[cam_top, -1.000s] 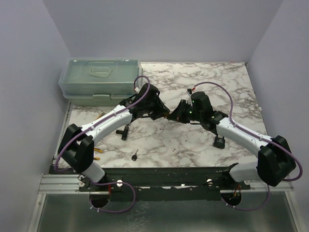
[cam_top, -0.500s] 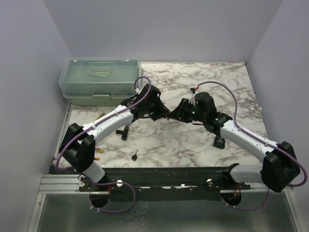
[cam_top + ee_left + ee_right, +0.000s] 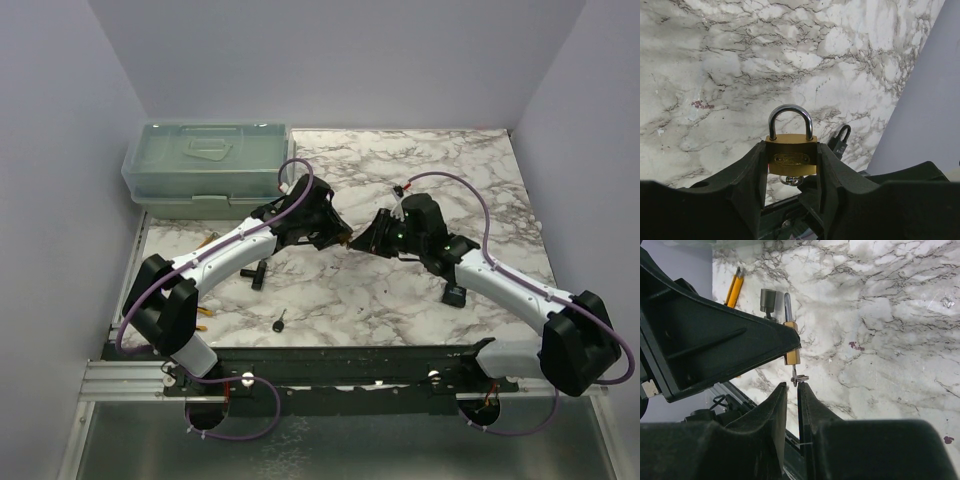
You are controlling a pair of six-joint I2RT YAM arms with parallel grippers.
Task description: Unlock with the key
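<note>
Drawing back a touch since a second ago, the right gripper [image 3: 791, 386] now sits just off the brass padlock [image 3: 791, 159] rather than pressed up against it. Its arm's shoulder has swung slightly outward, while the left arm has hardly stirred. The left gripper [image 3: 791, 147] is clamped on the padlock's body, one finger on each side face, with both shackle legs seated in the body and the shackle pointing away from the wrist. From the padlock's underside sticks the key, a small silvery piece with a ring [image 3: 799, 378]. The right gripper's fingers stand nearly together with a thin gap and nothing between them, tips just short of that silvery piece; whether they touch it I cannot tell. A small thing with a round black head lies on the marble table [image 3: 450, 180] well apart from the brass padlock, nearer the arm bases and to its left, touched by neither gripper. A black padlock [image 3: 456, 294] lies on the table to the brass padlock's right, also nearer the bases
</note>
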